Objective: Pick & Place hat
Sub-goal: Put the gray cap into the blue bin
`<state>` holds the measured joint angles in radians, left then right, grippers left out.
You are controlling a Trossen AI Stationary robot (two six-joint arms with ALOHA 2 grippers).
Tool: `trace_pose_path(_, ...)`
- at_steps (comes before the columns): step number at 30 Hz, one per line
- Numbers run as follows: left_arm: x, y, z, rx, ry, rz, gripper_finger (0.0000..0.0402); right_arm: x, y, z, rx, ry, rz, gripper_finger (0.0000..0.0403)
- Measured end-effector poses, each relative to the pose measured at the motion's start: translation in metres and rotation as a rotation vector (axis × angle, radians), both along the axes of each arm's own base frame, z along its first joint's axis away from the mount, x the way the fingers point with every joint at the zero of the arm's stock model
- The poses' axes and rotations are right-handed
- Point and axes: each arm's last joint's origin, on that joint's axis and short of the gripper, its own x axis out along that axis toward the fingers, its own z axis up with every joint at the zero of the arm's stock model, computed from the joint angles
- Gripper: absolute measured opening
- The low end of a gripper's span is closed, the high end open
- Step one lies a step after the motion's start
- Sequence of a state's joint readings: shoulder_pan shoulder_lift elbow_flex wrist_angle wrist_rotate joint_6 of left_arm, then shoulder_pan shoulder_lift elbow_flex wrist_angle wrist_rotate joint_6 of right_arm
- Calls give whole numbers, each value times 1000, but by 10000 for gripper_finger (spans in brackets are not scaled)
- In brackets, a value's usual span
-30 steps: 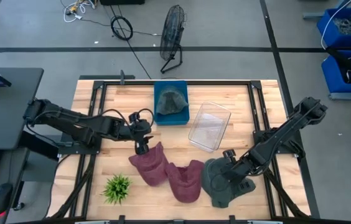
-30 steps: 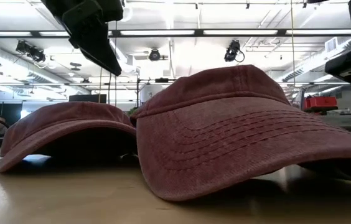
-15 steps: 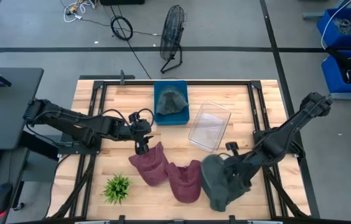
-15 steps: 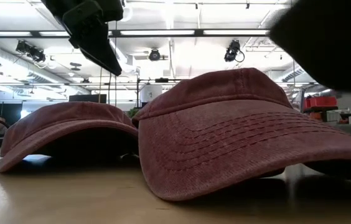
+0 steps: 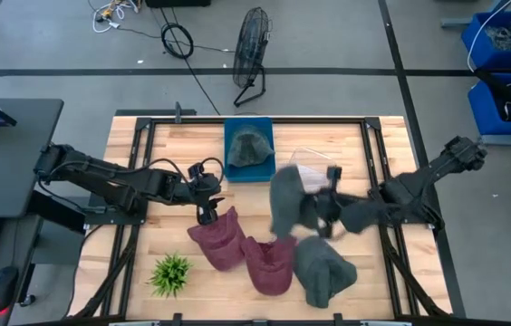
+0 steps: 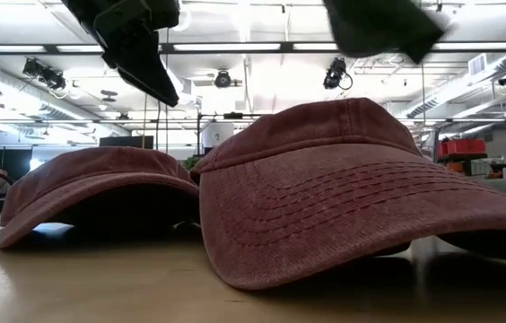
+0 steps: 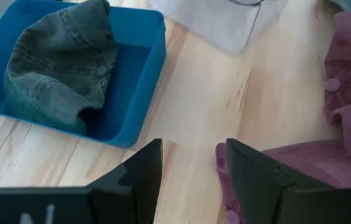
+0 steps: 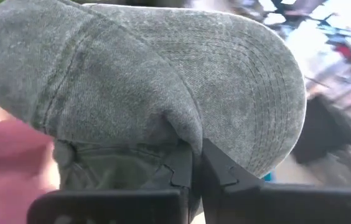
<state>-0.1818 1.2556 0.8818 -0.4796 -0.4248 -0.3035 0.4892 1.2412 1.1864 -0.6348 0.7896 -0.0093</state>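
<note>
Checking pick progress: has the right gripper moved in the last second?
Yes. The right gripper, shut on a grey hat, has swung from the table's front edge up toward the clear bin, leaving another grey hat behind.

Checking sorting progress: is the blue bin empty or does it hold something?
Not empty. The blue bin holds one grey-green hat, lying inside its walls in the high and left wrist views.
</note>
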Motion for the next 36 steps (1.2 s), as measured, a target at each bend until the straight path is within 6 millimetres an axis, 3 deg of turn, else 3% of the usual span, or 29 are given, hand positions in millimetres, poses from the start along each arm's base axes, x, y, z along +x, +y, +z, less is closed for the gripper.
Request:
trace_pose_path(6,0,0,0,-1,-6,0,181,30,-46,3,-41,-57,-159,9)
trace_pose_path(12,2,0,2,-9,-36,3,181,60,-101,-4,-4,-71,-198,9)
trace_pose_path(21,5,-1,5,-6,-73,-7,181,103,-180,-47,34,31,-225,9)
trace_pose_path(28,5,-1,5,-6,-77,-7,181,137,-216,-79,100,127,-229,8)
trace_pose_path(36,6,-1,6,-7,-78,-7,181,164,-235,-110,126,285,-225,11)
